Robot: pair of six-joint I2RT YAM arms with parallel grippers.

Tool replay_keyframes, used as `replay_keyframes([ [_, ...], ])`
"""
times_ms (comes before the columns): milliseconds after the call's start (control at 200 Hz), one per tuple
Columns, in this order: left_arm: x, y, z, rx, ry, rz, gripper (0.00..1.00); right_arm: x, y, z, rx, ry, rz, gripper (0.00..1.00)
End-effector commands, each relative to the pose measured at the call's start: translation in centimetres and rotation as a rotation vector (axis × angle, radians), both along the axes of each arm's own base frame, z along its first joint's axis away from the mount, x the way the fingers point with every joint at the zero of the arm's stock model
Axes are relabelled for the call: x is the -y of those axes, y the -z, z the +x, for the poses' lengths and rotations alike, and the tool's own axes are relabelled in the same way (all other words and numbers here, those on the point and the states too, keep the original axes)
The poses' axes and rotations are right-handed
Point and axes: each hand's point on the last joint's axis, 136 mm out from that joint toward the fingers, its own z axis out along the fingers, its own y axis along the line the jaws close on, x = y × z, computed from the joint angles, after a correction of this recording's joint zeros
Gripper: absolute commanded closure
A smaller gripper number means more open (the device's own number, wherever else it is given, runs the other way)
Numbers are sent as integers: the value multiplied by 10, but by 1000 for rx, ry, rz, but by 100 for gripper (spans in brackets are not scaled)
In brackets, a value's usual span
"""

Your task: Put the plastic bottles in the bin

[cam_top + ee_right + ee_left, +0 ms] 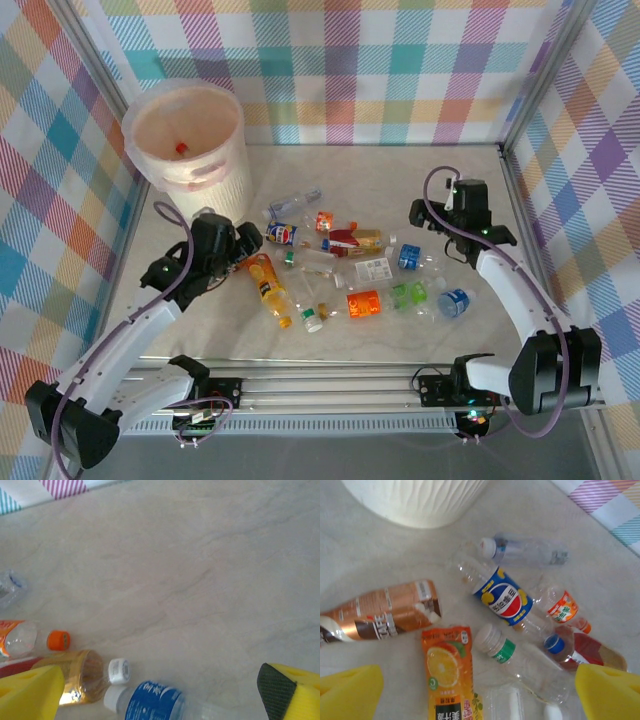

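Now hovering with the left hand (480, 700) spread wide above the near-left edge of the scattered plastic bottles (340, 265), holding nothing. Directly below, between its yellow pads (347, 692): the orange juice bottle (447, 675), flat on the table (370, 555), long axis running straight ahead from the hand and so crosswise to the closing line of the pads. Looks well lined up for a pinch across the width. Just right of it, a clear bottle with a green band (520, 662), slanting. Left and slightly ahead, a brown bottle (385, 612), lying crosswise. Ahead and left of the same hand, near: the bin (415, 500), upright, a red cap (182, 148) visible inside. Right hand (160, 695) likewise open and empty, a blue-labelled bottle (155, 702) just below it, well apart from the bin. Nearer to both juice bottle and bin: the left hand, so probably its pick.
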Motion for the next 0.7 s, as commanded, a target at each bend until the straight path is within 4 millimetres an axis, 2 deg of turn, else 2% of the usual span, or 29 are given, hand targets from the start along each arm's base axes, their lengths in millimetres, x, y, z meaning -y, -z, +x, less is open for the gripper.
replay_keyframes([
  [0,11,14,-1,1,-52,-67,2,2,16,-17,-125,37,-11,0],
  [215,30,53,-5,-68,18,-3,6,-17,17,-28,-145,-9,-14,0],
  [405,40,86,-8,-119,65,12,13,-14,16,-32,-133,22,-33,0],
  [695,41,124,-15,-202,108,64,15,-7,9,-36,-99,67,-34,0],
])
